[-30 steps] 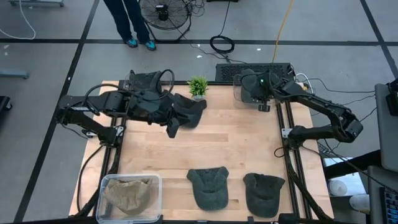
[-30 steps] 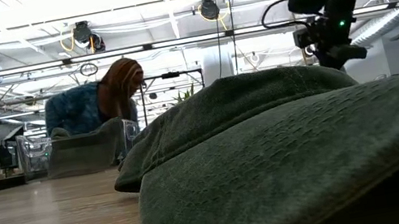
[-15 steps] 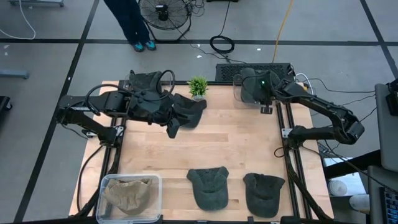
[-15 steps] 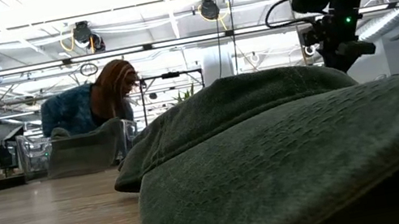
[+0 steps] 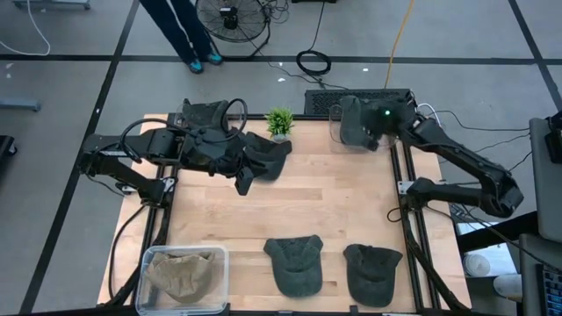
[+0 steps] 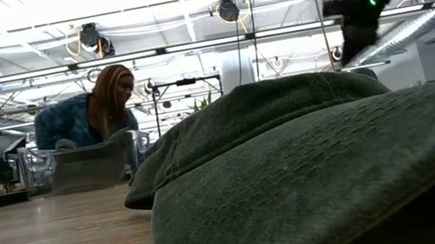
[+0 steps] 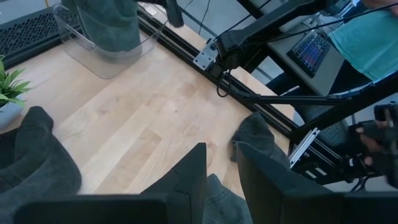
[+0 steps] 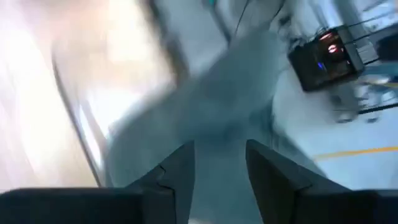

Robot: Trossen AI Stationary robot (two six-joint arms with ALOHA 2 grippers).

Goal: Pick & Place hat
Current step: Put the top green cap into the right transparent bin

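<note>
Two dark green hats (image 5: 294,265) (image 5: 373,274) lie flat on the table by its near edge; they fill the low view (image 6: 324,166). Another dark hat (image 5: 265,158) lies at the far left beside my left gripper (image 5: 242,181), which is open and empty; in the left wrist view (image 7: 221,171) the hat (image 7: 37,158) lies beside its fingers. A grey-green hat (image 5: 351,123) sits in a clear bin (image 5: 335,132) at the far right corner. My right gripper (image 5: 376,139) hangs open and empty beside that bin, above the table (image 6: 350,46).
A clear bin (image 5: 151,260) holding a tan hat (image 5: 180,274) stands at the near left corner. A small green plant (image 5: 279,121) stands at the far edge. A person (image 6: 87,118) shows beyond the table. Bare wood (image 5: 334,202) lies in the table's middle.
My right gripper has risen and gone a little toward the table's far edge by the clear bin, its arm swinging out to the right. The hats have stayed where they were.
</note>
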